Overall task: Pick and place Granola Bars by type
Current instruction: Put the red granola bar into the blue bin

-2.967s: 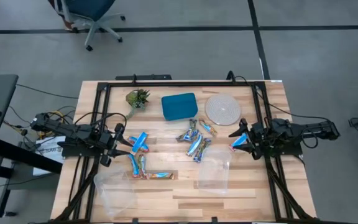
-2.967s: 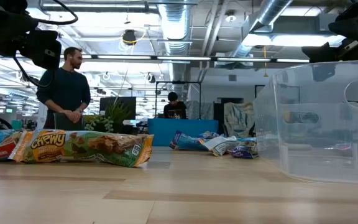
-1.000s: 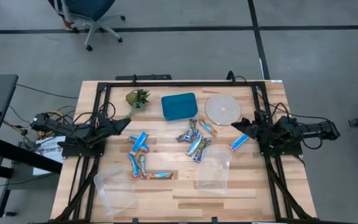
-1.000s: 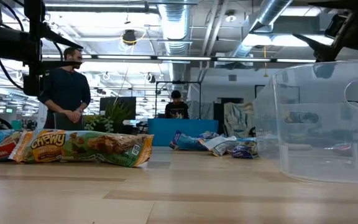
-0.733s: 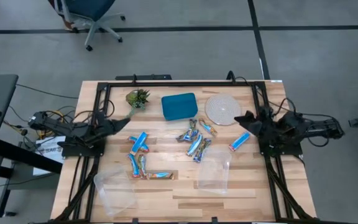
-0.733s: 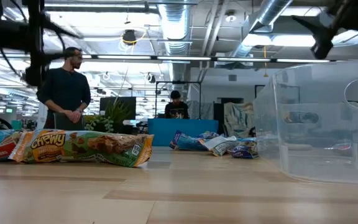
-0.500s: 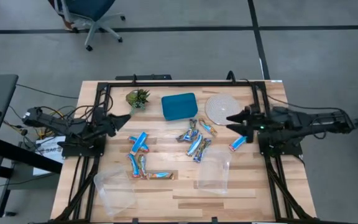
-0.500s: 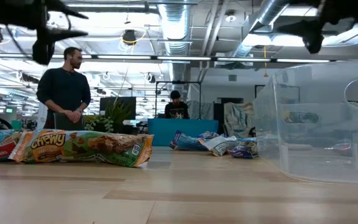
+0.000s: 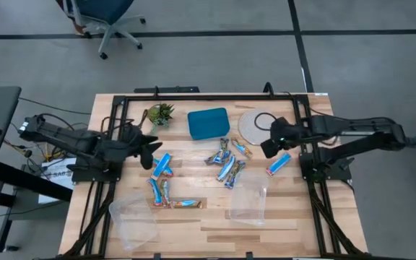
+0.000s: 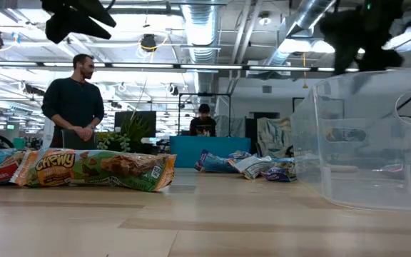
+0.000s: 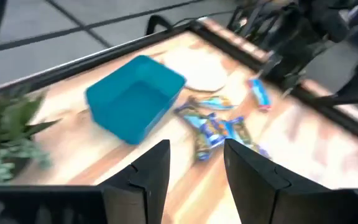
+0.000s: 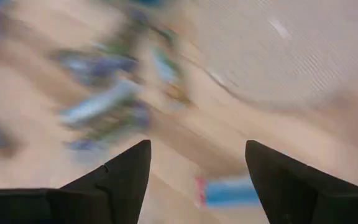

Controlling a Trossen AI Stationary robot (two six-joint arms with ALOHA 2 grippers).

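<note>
Over the table, both end effectors (image 9: 150, 144) (image 9: 269, 142) have swung inward, empty.

Both arms reached inward over the table, grippers empty.

The left arm stretched from the table's left edge toward the middle, its left gripper (image 9: 149, 146) held above the surface with its fingers (image 11: 143, 177) parted and nothing between them in the left wrist view. The right arm extended from the right edge in a long line, bent at the elbow, and ended in the right gripper (image 9: 271, 139), also raised above the tabletop. Its two dark fingers (image 12: 118, 174) stood wide apart in the right wrist view, holding nothing. In the low view both grippers showed only as dark shapes high at the upper corners, clear of the table.
</note>
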